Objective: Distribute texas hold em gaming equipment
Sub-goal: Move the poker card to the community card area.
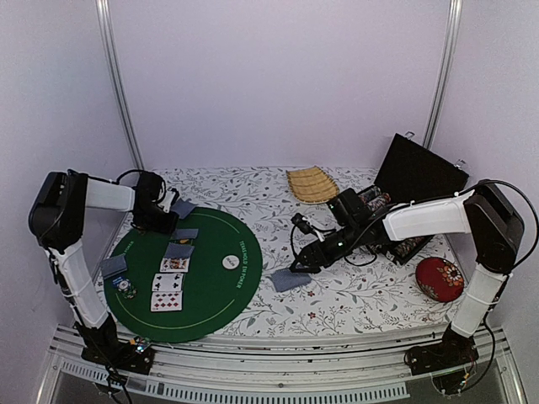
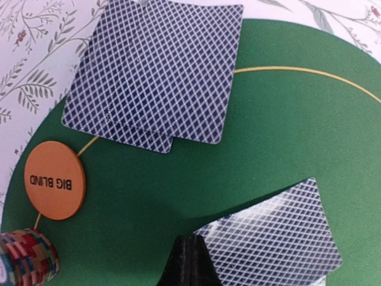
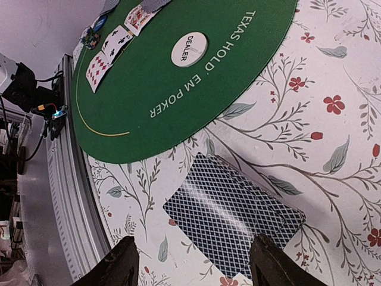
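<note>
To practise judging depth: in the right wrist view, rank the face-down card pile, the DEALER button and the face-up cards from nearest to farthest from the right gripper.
1. Face-down card pile, just ahead of the right gripper.
2. DEALER button, on the green mat.
3. Face-up cards, at the mat's far side.

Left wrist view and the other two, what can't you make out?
Left wrist: left gripper cut off by the bottom edge; open or shut on the near card, cannot tell.
Left wrist: chip stack cut by the corner; its height is hidden.
Right wrist: deck shows only its top back; card count hidden.
Top: face-up cards too small to read.
</note>
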{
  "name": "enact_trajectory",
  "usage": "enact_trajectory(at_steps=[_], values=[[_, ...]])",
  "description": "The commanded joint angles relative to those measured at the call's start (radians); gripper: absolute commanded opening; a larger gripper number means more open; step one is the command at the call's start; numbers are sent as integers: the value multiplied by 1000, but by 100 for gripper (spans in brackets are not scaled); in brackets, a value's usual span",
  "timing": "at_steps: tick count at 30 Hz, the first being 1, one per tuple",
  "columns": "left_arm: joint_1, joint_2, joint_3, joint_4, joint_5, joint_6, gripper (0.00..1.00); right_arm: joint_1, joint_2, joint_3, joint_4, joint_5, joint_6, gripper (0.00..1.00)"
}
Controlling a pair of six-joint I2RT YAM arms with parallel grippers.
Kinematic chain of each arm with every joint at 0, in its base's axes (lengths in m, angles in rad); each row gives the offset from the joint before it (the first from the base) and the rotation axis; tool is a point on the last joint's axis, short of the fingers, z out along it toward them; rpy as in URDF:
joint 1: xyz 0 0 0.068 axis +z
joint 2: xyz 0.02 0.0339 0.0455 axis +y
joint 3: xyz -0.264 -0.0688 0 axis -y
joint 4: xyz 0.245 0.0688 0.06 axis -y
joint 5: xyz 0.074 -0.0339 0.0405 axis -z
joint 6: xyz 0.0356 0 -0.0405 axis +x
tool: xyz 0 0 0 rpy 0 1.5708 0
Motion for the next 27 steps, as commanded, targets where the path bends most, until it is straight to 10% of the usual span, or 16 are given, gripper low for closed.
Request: enact_trajectory(at_steps=[1, 27], values=[[-4, -33, -14, 33, 9, 45, 0, -6, 2, 24, -8, -7, -12, 66], [-59, -148, 76, -45, -45, 41, 33, -47, -133, 94, -89, 139, -84, 73]])
